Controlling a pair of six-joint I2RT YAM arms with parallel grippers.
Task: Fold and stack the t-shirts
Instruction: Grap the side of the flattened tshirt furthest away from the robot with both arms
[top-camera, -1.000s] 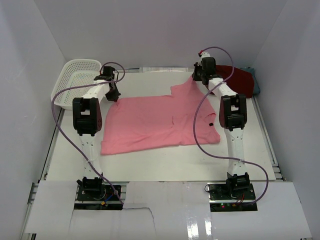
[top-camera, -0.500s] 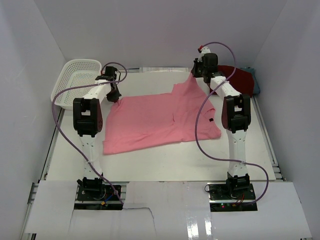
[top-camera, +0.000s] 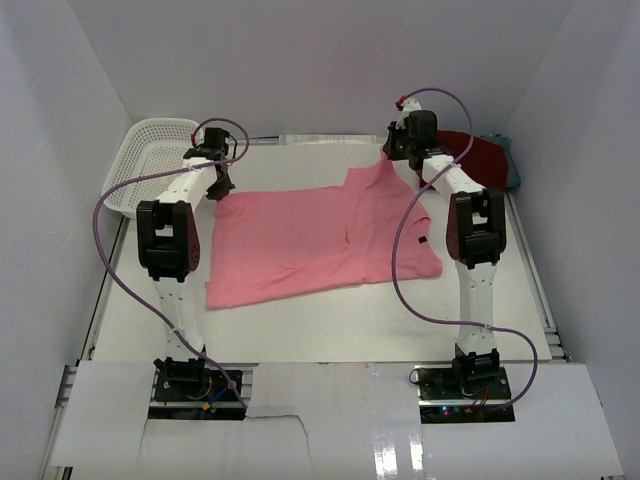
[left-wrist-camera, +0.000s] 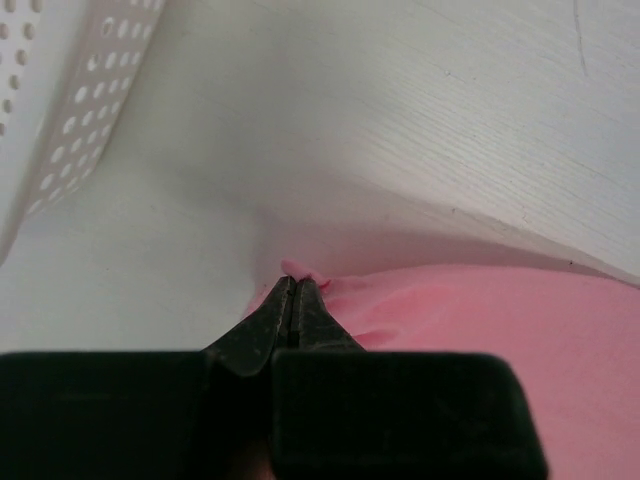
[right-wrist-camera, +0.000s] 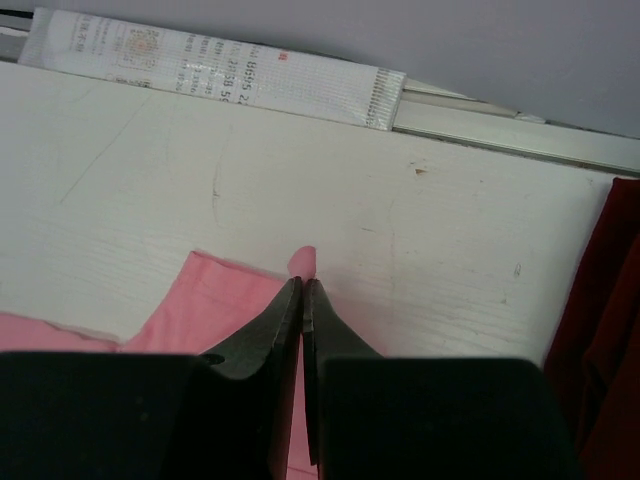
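Note:
The light pink t-shirt (top-camera: 310, 240) lies spread across the middle of the table. My left gripper (top-camera: 221, 187) is shut on its far left corner; the left wrist view shows pink cloth (left-wrist-camera: 450, 320) pinched at the fingertips (left-wrist-camera: 291, 285). My right gripper (top-camera: 392, 155) is shut on its far right corner and holds it slightly raised; pink cloth (right-wrist-camera: 215, 300) pokes out past the tips (right-wrist-camera: 302, 285). The dark red t-shirt (top-camera: 478, 158) lies at the far right, also in the right wrist view (right-wrist-camera: 600, 340). The teal-grey t-shirt (top-camera: 512, 165) peeks out beyond it.
A white perforated basket (top-camera: 150, 160) (left-wrist-camera: 60, 110) stands at the far left corner, its wall close to the left gripper. White walls enclose the table on three sides. A taped strip (right-wrist-camera: 210, 65) runs along the back edge.
Both grippers have raised the shirt's far edge slightly. The left gripper moved toward the basket, and the cloth now lies flatter and wider.

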